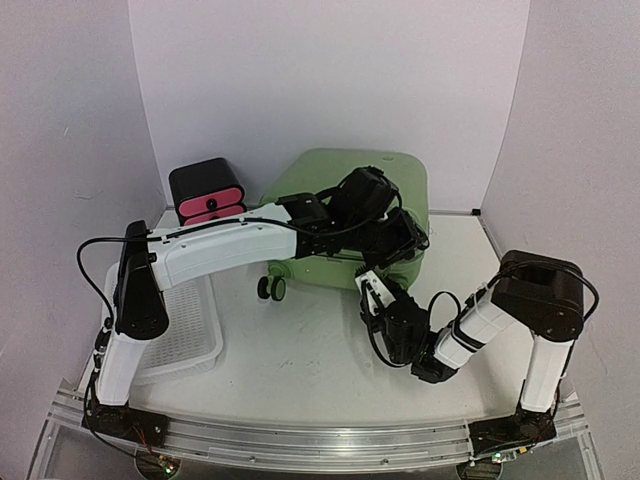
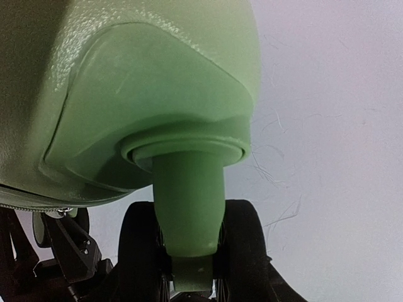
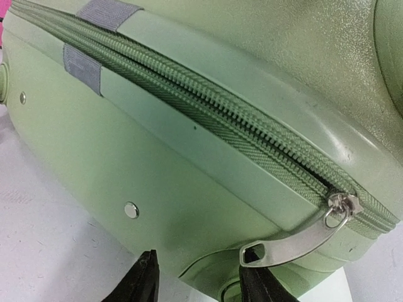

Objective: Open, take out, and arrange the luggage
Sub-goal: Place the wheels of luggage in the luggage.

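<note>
Table [image 1: 300, 350]: both arm bases are bolted at its near edge.
Right arm [image 1: 480, 320]: it is raised from the near right base and folded sharply at the elbow. The forearm is sloped down and leftward toward the table's middle, and the wrist is turned away toward the luggage.
Right gripper [image 3: 201, 267]: it is held low, just short of the near side of the luggage [image 1: 330, 175], and aimed at the zip [image 3: 208, 107]. The jaws are seen parted, with nothing clamped between them.
Pull tab [image 3: 296, 242]: it is hung from the slider at the zip's end. Its free end is laid at the tip of the finger on the right of the wrist view; contact cannot be told.
Basket [image 1: 185, 345]: it is set at the near left, under the left arm's elbow.
Left arm [image 1: 230, 250]: its upper link is raised from the near left base. The forearm is stretched rightward and away, and the wrist is bent down over the luggage's near right corner.
Left gripper [image 1: 400, 245]: it is lowered at that corner, close to the caster wheels [image 2: 245, 245]. Whether the jaws are parted or closed cannot be told.
Luggage: it is laid flat at the far middle of the table, zipped shut, with its wheels toward the arms. One wheel [image 1: 270, 288] is seen at its near left.
Drawer box [image 1: 207, 190]: it is stood at the far left, just beside the luggage.
</note>
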Controlling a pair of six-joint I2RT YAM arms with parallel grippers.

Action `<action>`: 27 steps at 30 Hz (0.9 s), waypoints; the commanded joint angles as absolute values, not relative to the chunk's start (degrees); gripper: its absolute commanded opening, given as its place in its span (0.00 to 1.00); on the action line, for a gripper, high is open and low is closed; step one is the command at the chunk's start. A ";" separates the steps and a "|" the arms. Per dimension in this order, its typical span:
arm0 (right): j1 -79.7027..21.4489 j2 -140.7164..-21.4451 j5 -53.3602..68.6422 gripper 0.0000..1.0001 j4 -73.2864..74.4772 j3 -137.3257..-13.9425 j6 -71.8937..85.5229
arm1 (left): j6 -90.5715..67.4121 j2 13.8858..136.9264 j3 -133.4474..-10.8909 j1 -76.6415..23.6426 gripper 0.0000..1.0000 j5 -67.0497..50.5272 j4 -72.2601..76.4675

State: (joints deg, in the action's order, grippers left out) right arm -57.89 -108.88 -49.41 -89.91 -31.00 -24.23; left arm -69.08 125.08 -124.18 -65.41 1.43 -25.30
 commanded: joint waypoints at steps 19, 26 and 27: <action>-60.56 -102.40 -48.93 0.56 -129.61 -30.55 -26.33 | -66.64 115.36 -134.48 -66.11 0.00 1.86 4.24; -59.79 -104.15 -54.35 0.49 -130.06 -34.69 -28.48 | -66.74 115.10 -134.30 -66.52 0.00 1.70 4.37; -59.43 -104.06 -54.43 0.47 -130.08 -34.71 -28.48 | -66.79 115.04 -134.23 -66.47 0.00 1.69 4.35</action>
